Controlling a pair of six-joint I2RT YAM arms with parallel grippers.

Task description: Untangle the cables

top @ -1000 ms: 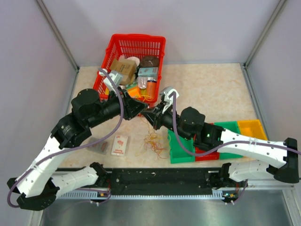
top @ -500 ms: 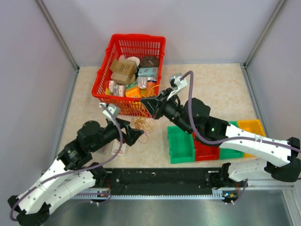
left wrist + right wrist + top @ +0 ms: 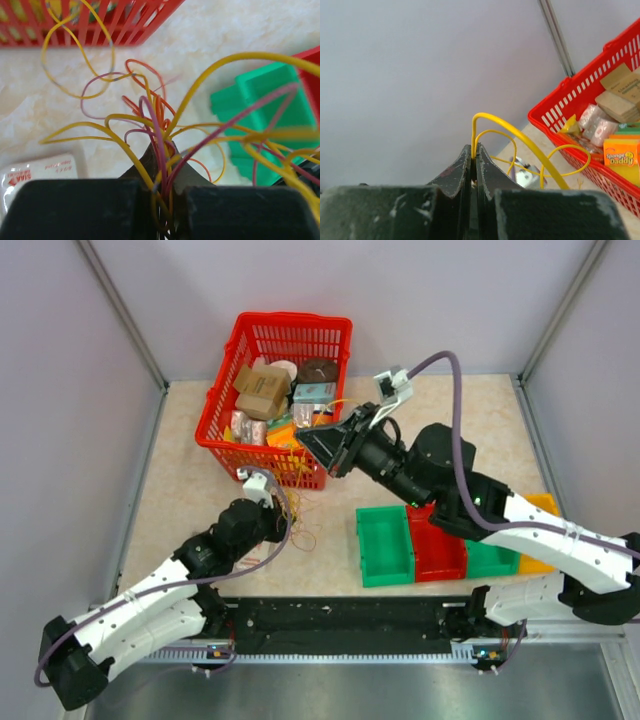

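Since the earlier frame the right gripper (image 3: 310, 441) is raised higher, above the near wall of the red basket (image 3: 262, 328); its fingers are pressed together on a single yellow strand (image 3: 521, 140), held off the desk. The left gripper (image 3: 162, 147) is clamped on a bunch of the cables (image 3: 161, 137); their loops are spread just before the basket, left of the green bin (image 3: 383, 550).
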